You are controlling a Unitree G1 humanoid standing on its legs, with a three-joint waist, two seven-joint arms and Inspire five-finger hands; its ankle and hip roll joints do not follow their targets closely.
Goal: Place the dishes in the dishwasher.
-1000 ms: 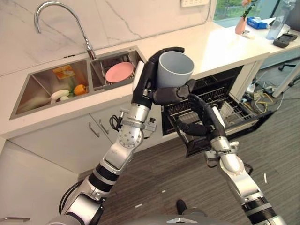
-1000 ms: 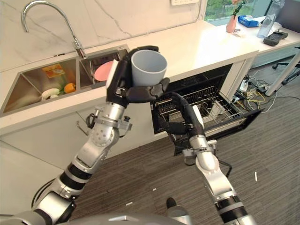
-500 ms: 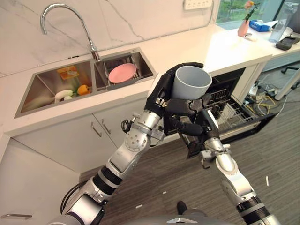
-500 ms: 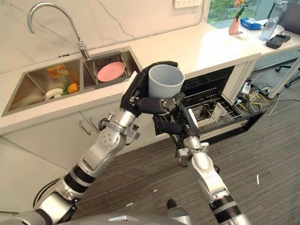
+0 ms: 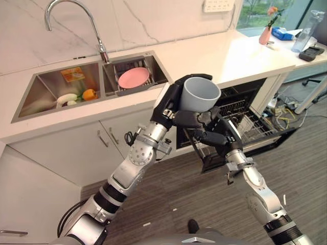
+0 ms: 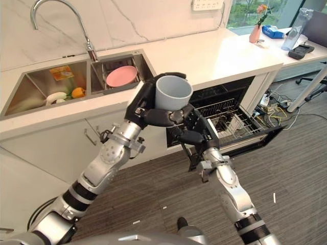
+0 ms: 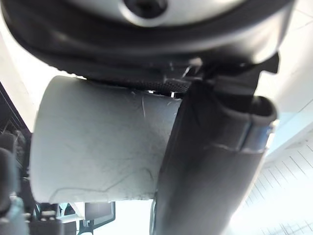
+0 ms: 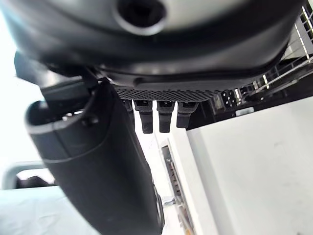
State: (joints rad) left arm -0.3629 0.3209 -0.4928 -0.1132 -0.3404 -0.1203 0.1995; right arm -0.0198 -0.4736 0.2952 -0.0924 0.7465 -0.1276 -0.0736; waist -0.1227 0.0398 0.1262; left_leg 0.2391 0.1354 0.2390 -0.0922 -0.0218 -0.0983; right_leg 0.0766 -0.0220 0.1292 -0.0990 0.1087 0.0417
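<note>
My left hand [image 5: 171,105] is shut on a grey cup [image 5: 201,94] and holds it upright, mouth up, in front of the counter edge by the dishwasher's left side. The left wrist view has the cup [image 7: 98,147] pressed between the palm and thumb [image 7: 210,171]. Just below the cup my right hand [image 5: 214,136] is open, with its fingers pointing toward the left arm and nothing in them. The dishwasher [image 5: 240,102] stands open under the counter, its wire rack [image 5: 253,122] pulled out. A pink plate [image 5: 133,77] lies in the right sink basin.
The left sink basin [image 5: 61,84] holds an orange fruit, a white item and a packet. A tall faucet [image 5: 71,15] rises behind the sink. A pink vase [image 5: 264,34], a bottle and a dark device stand at the counter's far right. Cabinet doors [image 5: 110,138] sit below the sink.
The camera has shifted. My left hand has carried the cup from beside the sink toward the dishwasher front and a little lower, closer to the right hand below it.
</note>
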